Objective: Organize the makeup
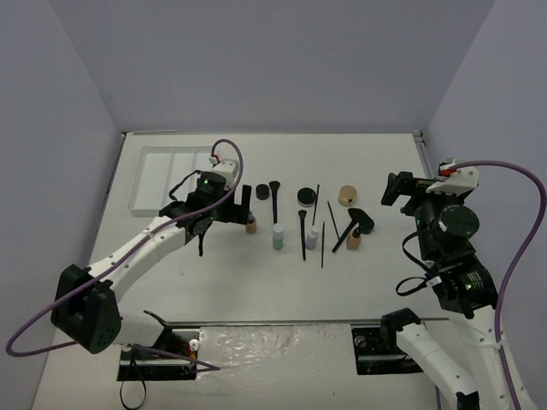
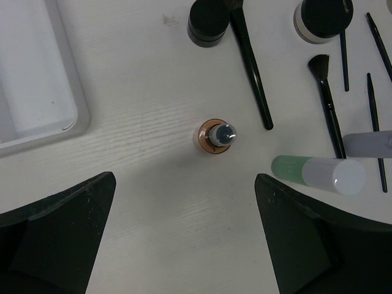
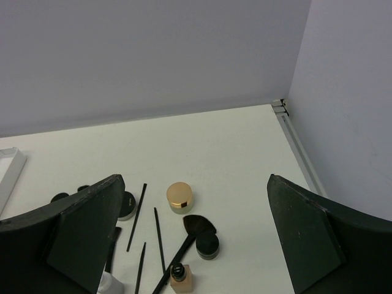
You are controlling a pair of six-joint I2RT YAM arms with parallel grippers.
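The left gripper point(image 2: 185, 181) is hovering low over the table point(image 2: 147, 202) with its fingers spread wide apart and nothing between them. In the left wrist view a small tan bottle point(image 2: 216, 136) is standing upright at mid-frame, just above the gap and touching neither finger. At the lower right of that frame a green bottle point(image 2: 306, 171) with a white cap is sitting beside a lilac bottle point(image 2: 367, 144). Farther up, a long black brush point(image 2: 251, 67) is lying next to a round black jar point(image 2: 208, 23).

The right gripper point(image 3: 195, 179) is hanging at the right side of the top view, apart from the row, its fingers also held wide and empty. Below it in the right wrist frame, a fan brush point(image 3: 196, 226) is lying beside a second tan bottle point(image 3: 182, 278). A gold-topped compact point(image 3: 179, 196) is sitting just beyond the fan brush.

The white tray point(image 1: 141, 184) is lying farthest back, at the upper left of the top view.
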